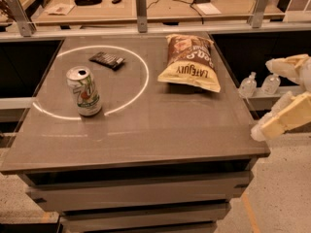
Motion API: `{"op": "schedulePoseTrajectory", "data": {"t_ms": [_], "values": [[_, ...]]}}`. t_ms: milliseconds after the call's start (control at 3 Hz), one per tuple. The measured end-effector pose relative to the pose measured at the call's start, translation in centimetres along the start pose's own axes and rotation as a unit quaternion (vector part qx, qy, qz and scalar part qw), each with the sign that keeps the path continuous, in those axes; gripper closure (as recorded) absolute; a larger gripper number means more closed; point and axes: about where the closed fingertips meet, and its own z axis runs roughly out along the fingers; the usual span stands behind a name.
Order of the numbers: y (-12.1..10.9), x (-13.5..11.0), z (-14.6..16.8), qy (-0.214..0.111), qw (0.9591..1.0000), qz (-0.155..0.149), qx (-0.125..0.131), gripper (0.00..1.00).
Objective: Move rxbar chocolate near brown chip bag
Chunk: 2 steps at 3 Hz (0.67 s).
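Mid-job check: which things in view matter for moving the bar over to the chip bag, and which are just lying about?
For the job:
- rxbar chocolate, inside the white ring, far left of the table
- brown chip bag, far right
- gripper, off the table's right edge

Lying about:
- soda can, upright at the ring's near edge
- two small bottles, beyond the right edge
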Motion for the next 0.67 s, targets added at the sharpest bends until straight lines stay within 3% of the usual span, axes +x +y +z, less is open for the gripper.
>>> {"op": "schedulePoseTrajectory", "data": {"t_ms": [333,667], "values": [[0.5,-0.5,1.0,-0.046,0.9982,0.033,0.018,0.00],[0.9,-1.1,2.0,-0.068,0.9938,0.074,0.047,0.00]]}}
